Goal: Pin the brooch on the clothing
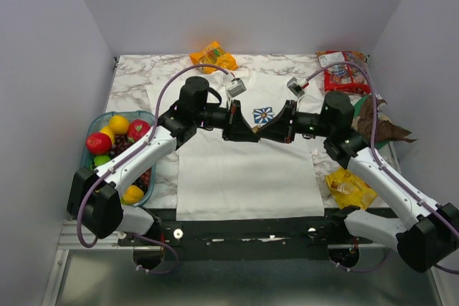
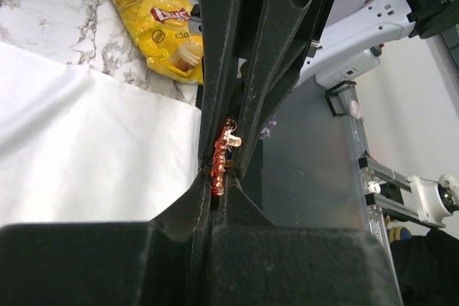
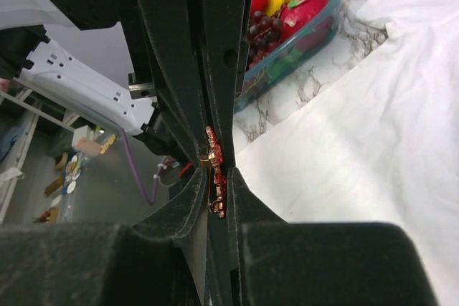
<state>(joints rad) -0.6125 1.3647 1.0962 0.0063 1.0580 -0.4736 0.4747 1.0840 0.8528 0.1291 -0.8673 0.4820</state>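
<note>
The clothing is a white T-shirt (image 1: 244, 170) lying flat on the marble table, its blue-and-white daisy print (image 1: 264, 115) just behind the grippers. My left gripper (image 1: 250, 132) and right gripper (image 1: 267, 131) meet tip to tip high above the shirt's chest. The brooch (image 2: 221, 159) is a tiny orange-red jewelled pin squeezed edge-on between the closed fingers of both grippers. It also shows in the right wrist view (image 3: 215, 173). My left gripper (image 2: 217, 190) and right gripper (image 3: 217, 190) are both shut on it. In the top view the brooch is mostly hidden by the fingers.
A teal tub of fruit (image 1: 97, 123) stands at the left and shows in the right wrist view (image 3: 326, 1). An orange snack bag (image 1: 212, 55) lies at the back. A red snack bag (image 1: 344, 69), brown wrapper (image 1: 380, 123) and yellow chips bag (image 1: 349, 188) lie at the right.
</note>
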